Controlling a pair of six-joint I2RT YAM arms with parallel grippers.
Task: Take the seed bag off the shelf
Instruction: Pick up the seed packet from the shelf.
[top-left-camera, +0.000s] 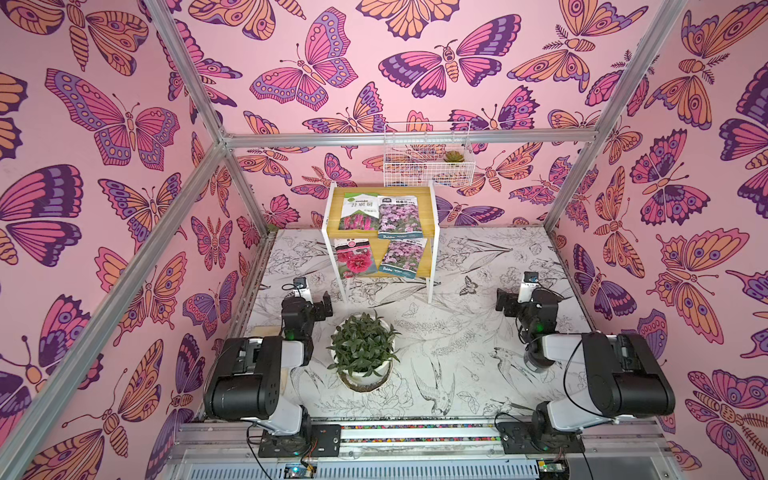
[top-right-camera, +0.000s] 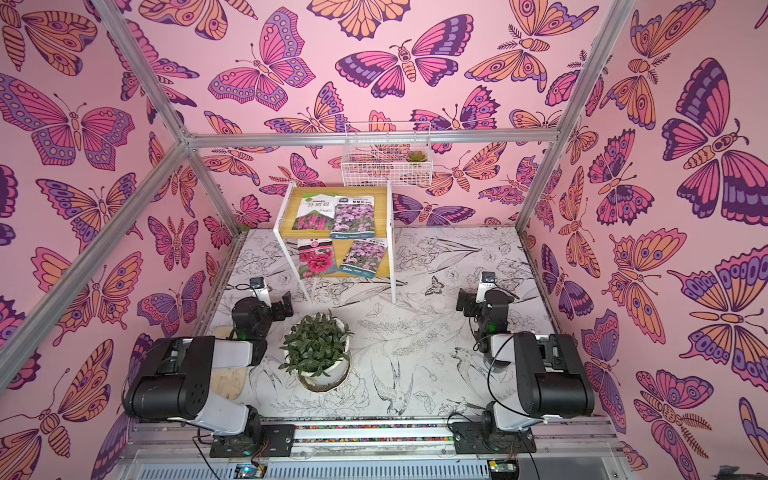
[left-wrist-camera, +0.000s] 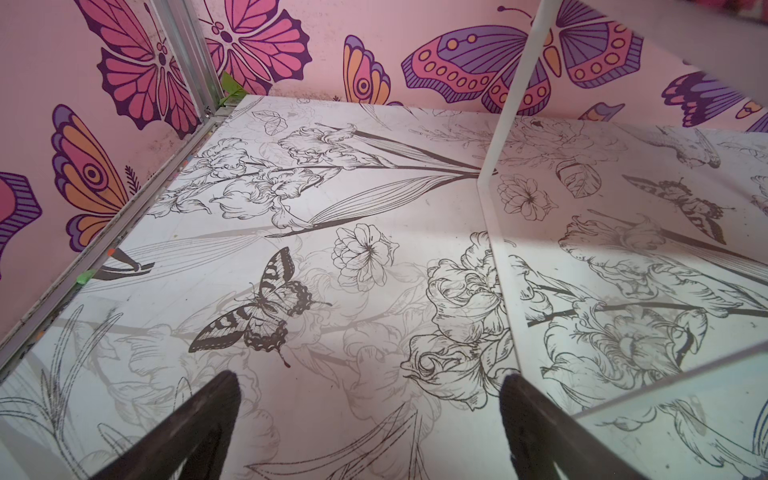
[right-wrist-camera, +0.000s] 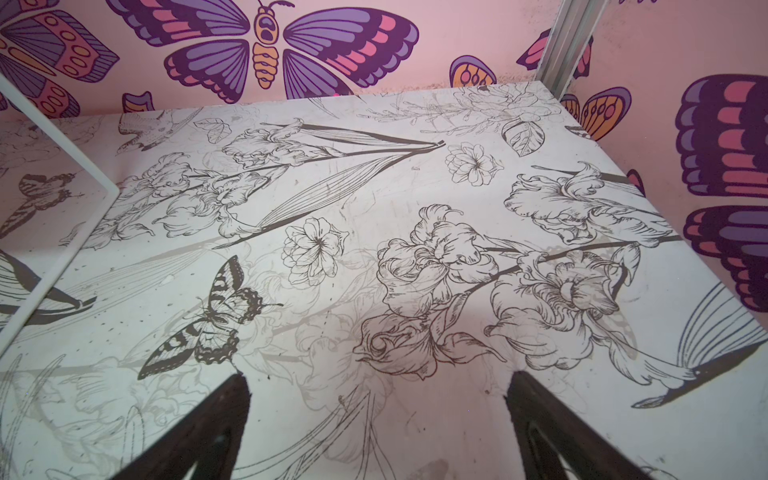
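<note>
The shelf (top-left-camera: 337, 203) (top-right-camera: 292, 208) stands at the back middle of the table, with light yellow boards and a white frame. Several seed bags lie flat on it. Two are on the upper board (top-left-camera: 359, 212) (top-left-camera: 399, 216) and two on the lower board (top-left-camera: 355, 258) (top-left-camera: 403, 255). My left gripper (top-left-camera: 325, 306) (left-wrist-camera: 370, 380) hovers open over the table, in front of the shelf's left leg (left-wrist-camera: 511, 83), with nothing between its fingers. My right gripper (top-left-camera: 505, 304) (right-wrist-camera: 378, 378) is open and empty in front of the shelf and to its right; a shelf leg (right-wrist-camera: 62, 257) shows in its wrist view.
A potted green plant (top-left-camera: 363, 349) stands between the two arms, in front of the shelf. A white wire basket (top-left-camera: 428, 176) hangs on the back wall above the shelf, holding a small succulent (top-left-camera: 453, 157). Pink butterfly walls and metal posts close in the table.
</note>
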